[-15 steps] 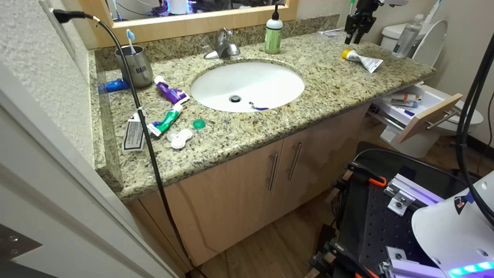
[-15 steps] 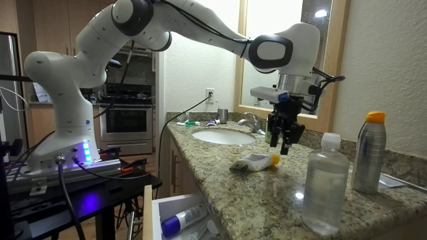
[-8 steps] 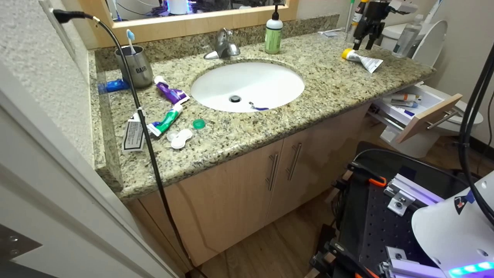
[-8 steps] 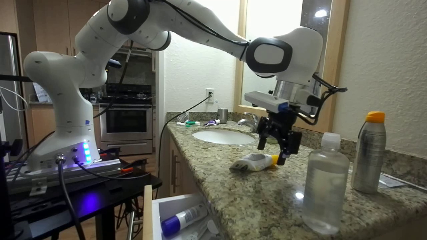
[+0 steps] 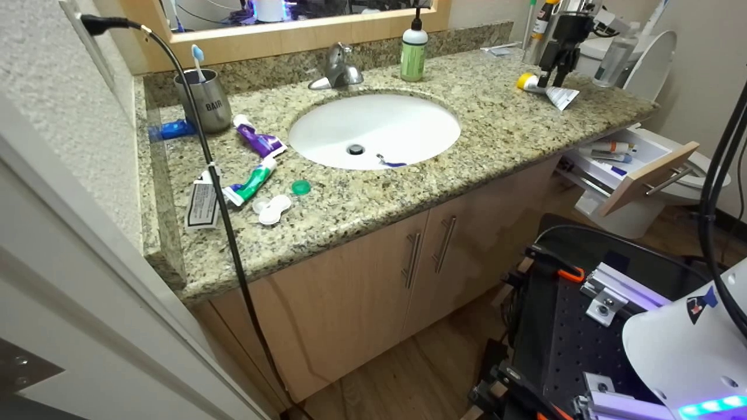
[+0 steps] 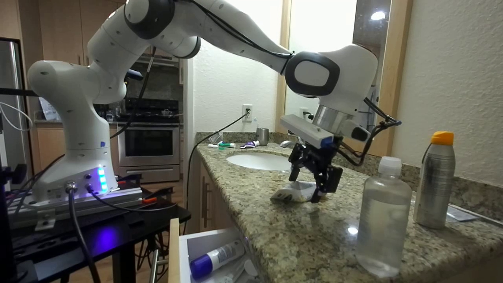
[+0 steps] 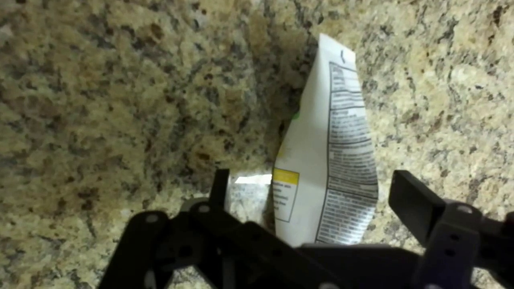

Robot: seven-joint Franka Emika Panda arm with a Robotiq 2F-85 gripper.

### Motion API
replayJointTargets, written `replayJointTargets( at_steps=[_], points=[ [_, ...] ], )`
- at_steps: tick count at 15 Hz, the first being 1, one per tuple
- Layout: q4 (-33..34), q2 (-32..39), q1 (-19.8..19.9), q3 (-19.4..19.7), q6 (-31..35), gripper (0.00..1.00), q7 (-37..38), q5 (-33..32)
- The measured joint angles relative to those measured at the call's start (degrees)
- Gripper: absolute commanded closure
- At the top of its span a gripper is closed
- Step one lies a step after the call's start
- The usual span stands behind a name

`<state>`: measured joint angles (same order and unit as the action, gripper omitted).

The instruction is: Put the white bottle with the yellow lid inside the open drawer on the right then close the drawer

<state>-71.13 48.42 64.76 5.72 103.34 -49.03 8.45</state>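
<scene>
The white bottle with the yellow lid, a soft crumpled tube, lies on its side on the granite counter. Its body also shows in an exterior view and in the wrist view. The yellow lid is seen in only one exterior view; the gripper hides it elsewhere. My gripper is open and low over the tube, also in an exterior view. In the wrist view the open fingers stand on either side of the tube's body, with gaps on both sides. The drawer is pulled open below the counter; it also shows here.
A clear bottle and a silver can with an orange cap stand on the counter near the gripper. A blue-capped tube lies in the drawer. The sink and green soap bottle are along the counter.
The gripper has opened, tilted and come down over the tube, ending with its fingers on either side of it. The tube and the drawer have not moved.
</scene>
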Motion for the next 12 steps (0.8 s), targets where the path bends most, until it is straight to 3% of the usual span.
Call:
replayJointTargets(
  at_steps=[1, 2, 12],
  points=[
    [-0.01, 0.05, -0.02, -0.02, 0.32, 0.16, 0.00, 0.01],
    [-0.01, 0.21, -0.06, -0.03, 0.43, 0.26, 0.01, 0.01],
    [-0.19, 0.26, -0.39, -0.84, 0.36, 0.96, 0.09, 0.31]
  ],
)
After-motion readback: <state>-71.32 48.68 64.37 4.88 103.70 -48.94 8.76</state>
